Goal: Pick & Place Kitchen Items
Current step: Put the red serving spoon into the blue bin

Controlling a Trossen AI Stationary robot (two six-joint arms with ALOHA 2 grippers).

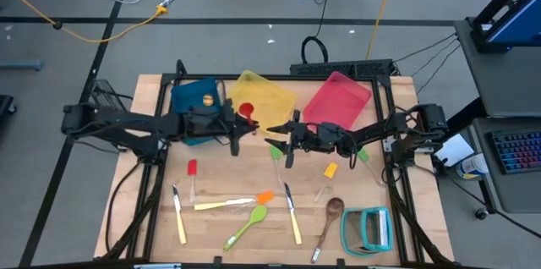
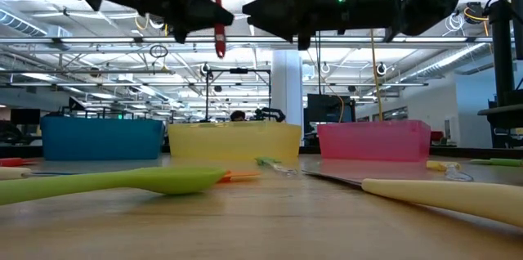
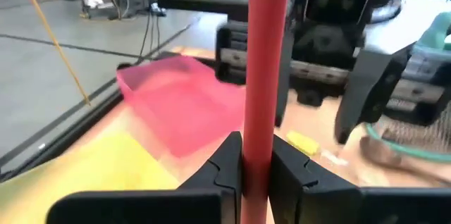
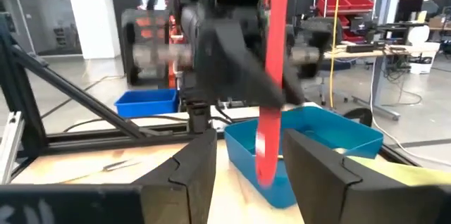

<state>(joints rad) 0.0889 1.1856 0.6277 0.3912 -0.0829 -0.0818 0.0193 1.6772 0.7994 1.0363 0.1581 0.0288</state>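
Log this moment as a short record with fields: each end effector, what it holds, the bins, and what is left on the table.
left end effector: raised above the yellow bin, shut on the red spoon
right end effector: open, holding nothing, facing the left one, the spoon's handle beyond its fingertips
bins: blue bin, yellow bin, pink bin in a row at the table's far side
on the table: lime-green spoon, wooden spoon, teal rack, among other utensils

Red spoon (image 2: 218, 6) hanging above yellow bin (image 2: 234, 141) — blue (image 2: 102, 138), pink (image 2: 374, 141) bins flanking
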